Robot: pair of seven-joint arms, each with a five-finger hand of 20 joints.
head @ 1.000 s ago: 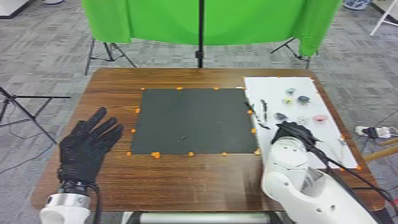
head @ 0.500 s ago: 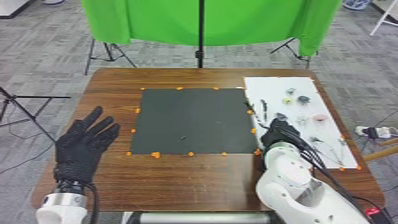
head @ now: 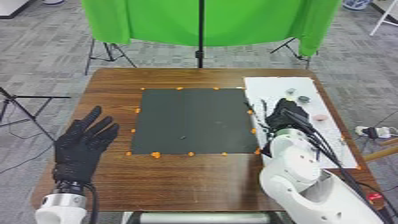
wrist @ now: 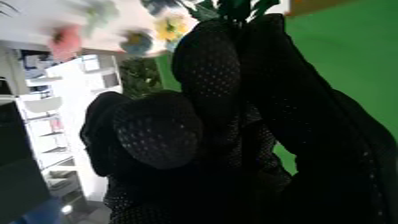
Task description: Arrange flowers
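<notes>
From where I'm standing, the flowers are lying on the long white sheet along the right part of the table: a pink one toward the outer side, a dark bluish one farther from the robot, and a small pale one just beside that. The right wrist view has a yellow flower near the bluish one, and some green leaves right by the end of the robot's right hand. That hand is out over the sheet, between the pink flower and a slender dark sprig; I honestly can't tell whether it has hold of those leaves or is clenched or loose. Inward from the sheet, a dark square mat sits on the brown wooden table, with little orange blobs dotted around its border and a tiny dark speck on it. Over on the other side of the mat, the left hand is released, its fingers spread and pointing away from the robot, holding nothing. Past the far edge of the table hangs a bright green cloth, with a thin black pole standing in front of it on the grey floor.
</notes>
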